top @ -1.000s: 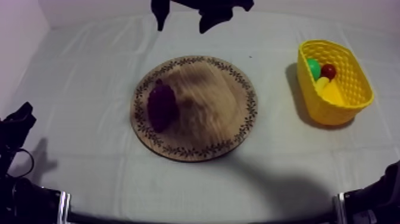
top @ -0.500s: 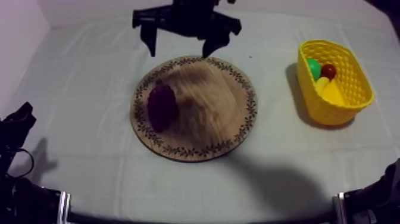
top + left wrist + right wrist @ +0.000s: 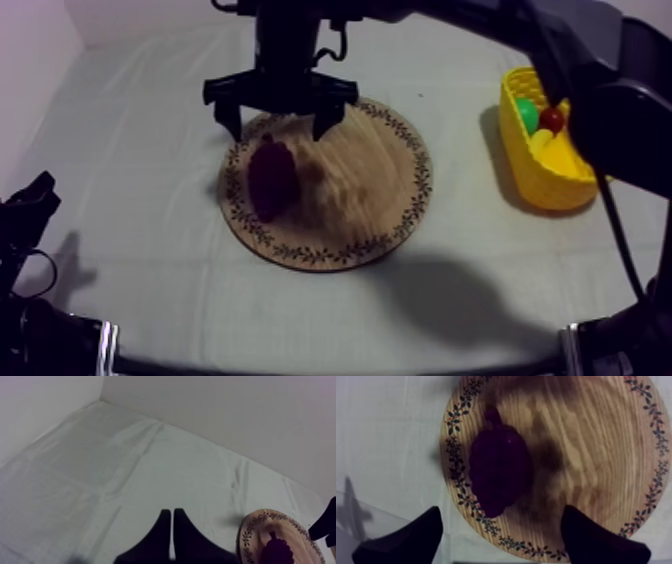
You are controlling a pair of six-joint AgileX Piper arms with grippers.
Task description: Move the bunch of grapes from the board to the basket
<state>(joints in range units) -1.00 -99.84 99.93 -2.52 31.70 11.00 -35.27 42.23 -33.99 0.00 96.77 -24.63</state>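
Right gripper (image 3: 277, 122) spread wide over far rim of the wooden board (image 3: 395, 215) — bunch of grapes (image 3: 272, 178) on the board near it, by the rim away from the yellow basket (image 3: 585, 165); bare wood basket-side. Left gripper (image 3: 172, 536) pressed together, off the board.

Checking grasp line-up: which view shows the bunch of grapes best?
The right wrist view: the bunch of grapes is whole and close on the wooden board. The top view shows it smaller; the left wrist view cuts it off.
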